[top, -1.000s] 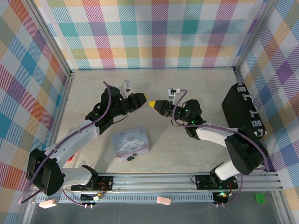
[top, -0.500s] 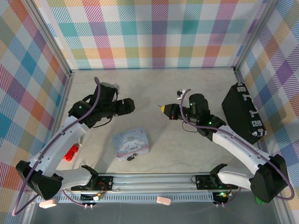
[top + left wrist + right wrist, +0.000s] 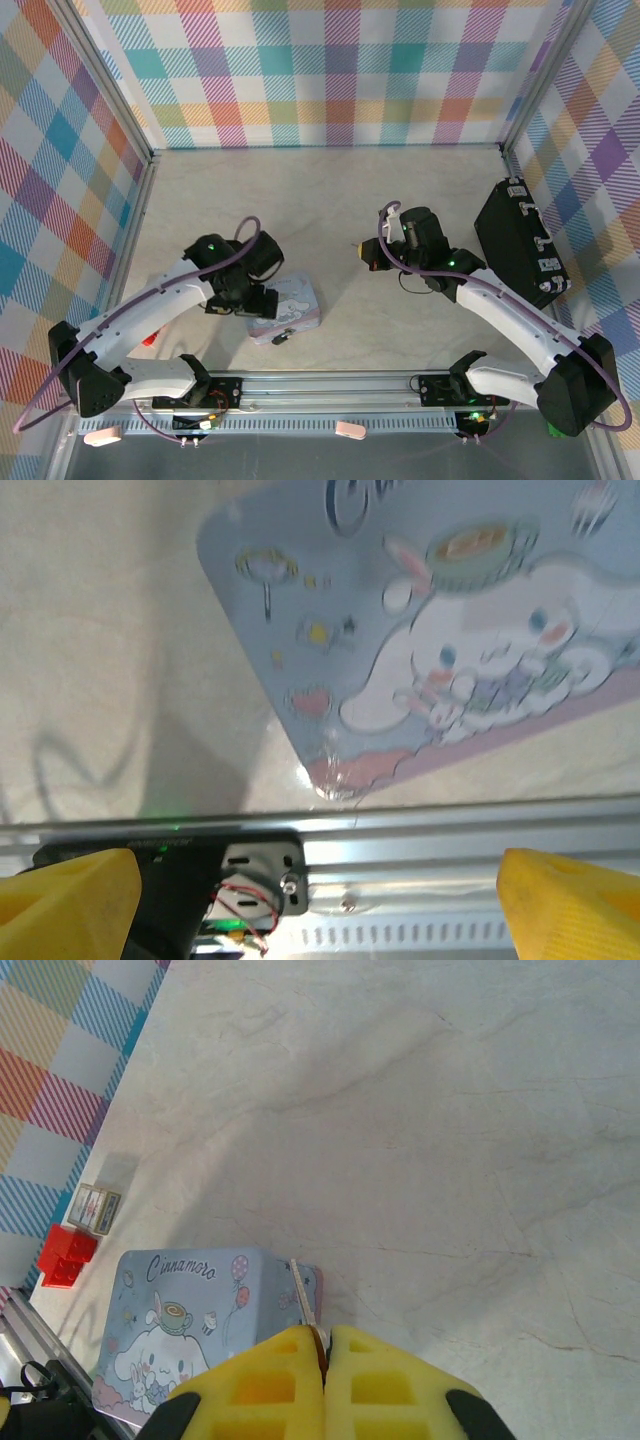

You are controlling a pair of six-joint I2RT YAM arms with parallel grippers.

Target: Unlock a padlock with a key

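The pastel-blue cartoon tin lies near the table's front edge. A small dark padlock hangs at its near side. My left gripper hovers over the tin's left part, pointing down. In the left wrist view its yellow fingertips stand far apart with nothing between them; the left gripper is open above the tin. My right gripper is right of the tin, above the table. The right gripper is shut on the key, whose thin blade sticks out toward the tin.
A black case lies at the right wall. A red block and a small printed box sit at the left, near the wall. The aluminium rail runs along the near edge, just beyond the tin.
My left gripper has opened wide and swung from the table's middle down over the tin. The right gripper, shut on the key, has drawn back to the right.
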